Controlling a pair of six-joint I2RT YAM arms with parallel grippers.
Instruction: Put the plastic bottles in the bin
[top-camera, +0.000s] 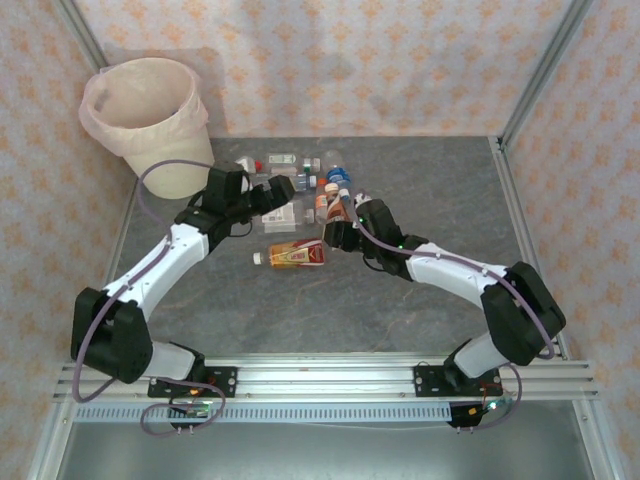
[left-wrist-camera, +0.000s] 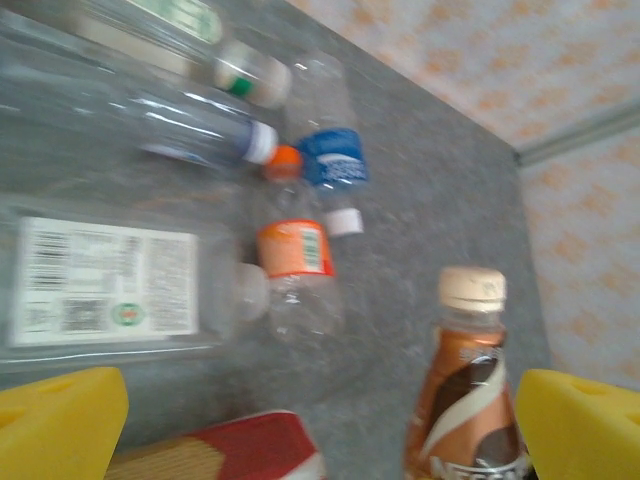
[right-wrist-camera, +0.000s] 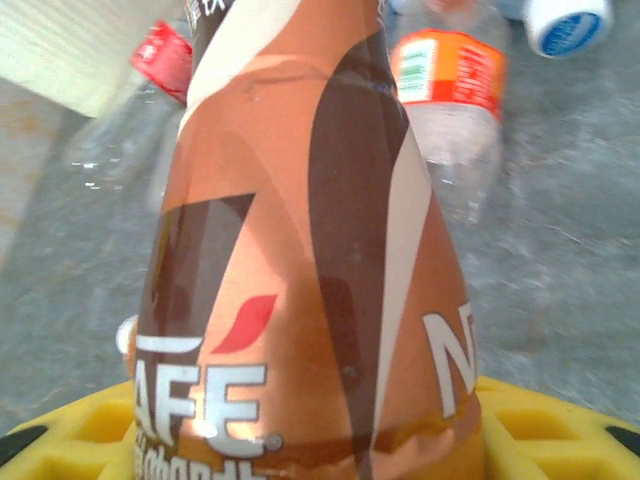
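The right pincer (top-camera: 340, 228) pinches a brown bottle (right-wrist-camera: 300, 250) among the other bottles (top-camera: 296, 255), well apart from the bin (top-camera: 172, 150). The left pincer (top-camera: 272, 190) is spread wide. The next move, I think, is to pass the bottle to the left pincer, to carry it over the bin and let go.

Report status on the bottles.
Left gripper open over loose bottles. Right gripper shut on brown coffee bottle. Left arm sits between it and the bin.

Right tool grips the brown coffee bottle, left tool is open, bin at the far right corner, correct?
No: the bin stands at the far left corner, as the top external view shows. The right tool does grip the brown coffee bottle, and the left tool is open.
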